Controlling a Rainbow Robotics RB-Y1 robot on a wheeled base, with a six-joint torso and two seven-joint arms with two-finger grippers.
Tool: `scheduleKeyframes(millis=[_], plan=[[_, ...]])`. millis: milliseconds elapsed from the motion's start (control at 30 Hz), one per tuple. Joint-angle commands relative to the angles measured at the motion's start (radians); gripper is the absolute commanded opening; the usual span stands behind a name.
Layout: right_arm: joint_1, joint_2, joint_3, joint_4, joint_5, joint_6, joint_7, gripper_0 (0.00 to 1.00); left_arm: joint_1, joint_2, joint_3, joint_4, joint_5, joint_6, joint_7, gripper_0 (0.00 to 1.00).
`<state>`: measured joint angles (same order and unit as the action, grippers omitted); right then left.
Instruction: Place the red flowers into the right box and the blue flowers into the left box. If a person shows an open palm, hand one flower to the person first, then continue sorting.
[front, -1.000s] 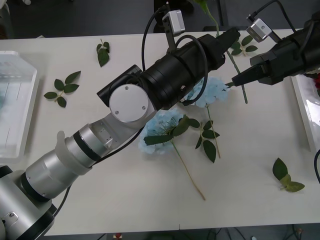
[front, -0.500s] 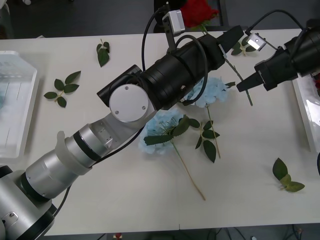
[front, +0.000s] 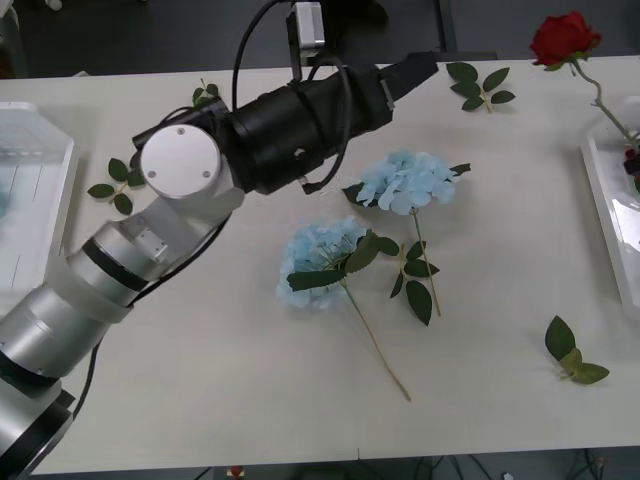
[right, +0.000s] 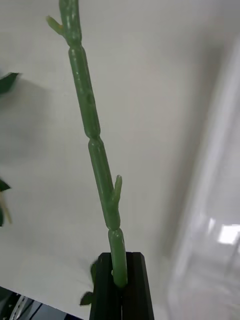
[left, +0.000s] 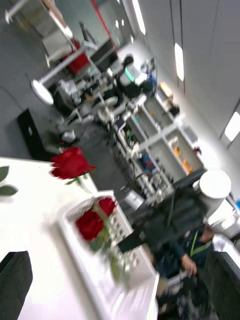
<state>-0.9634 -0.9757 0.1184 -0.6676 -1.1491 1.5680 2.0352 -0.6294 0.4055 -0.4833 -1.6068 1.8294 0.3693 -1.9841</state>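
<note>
A red flower (front: 565, 38) hangs above the table's far right corner, its stem (right: 95, 150) slanting down toward the right box (front: 606, 215). My right gripper (right: 118, 286) is shut on the stem's lower end, beside the box's rim (right: 200, 210). Two more red flowers (left: 94, 220) lie in that box. My left gripper (front: 412, 68) is open above the table's back edge and holds nothing. Two blue flowers (front: 405, 180) (front: 322, 258) lie mid-table, the first just in front of the left gripper. The left box (front: 35, 215) stands at the far left.
Loose green leaf sprigs lie on the table: two at the back left (front: 125, 175) (front: 206, 105), one at the back right (front: 478, 82) and one near the front right (front: 572, 355). My left arm (front: 190, 190) stretches across the table's left half.
The right gripper took the red flower by its stem and carried it right, its bloom still in the front view. The left gripper let go and the left arm swung back to the left.
</note>
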Motion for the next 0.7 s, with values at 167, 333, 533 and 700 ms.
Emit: scheduleKeyframes(millis=[167, 333, 533, 700], plan=[[0.031, -0.178, -0.009, 0.178, 0.003, -0.068, 0.003, 0.00, 0.085, 0.174, 0.258, -0.051, -0.067, 0.464, -0.045, 1.00], [0.175, -0.242, -0.019, 0.189, -0.112, -0.148, 0.088, 0.00, 0.112, 0.179, 0.400, -0.108, -0.144, 0.749, 0.143, 1.00], [0.278, -0.232, -0.019, 0.186, -0.146, -0.309, 0.097, 0.00, 0.205, 0.190, 0.436, -0.357, -0.348, 0.835, 0.525, 1.00], [0.284, -0.181, -0.019, 0.203, -0.061, -0.407, 0.076, 0.00, 0.260, 0.184, 0.368, -0.502, -0.496, 0.844, 0.788, 1.00]])
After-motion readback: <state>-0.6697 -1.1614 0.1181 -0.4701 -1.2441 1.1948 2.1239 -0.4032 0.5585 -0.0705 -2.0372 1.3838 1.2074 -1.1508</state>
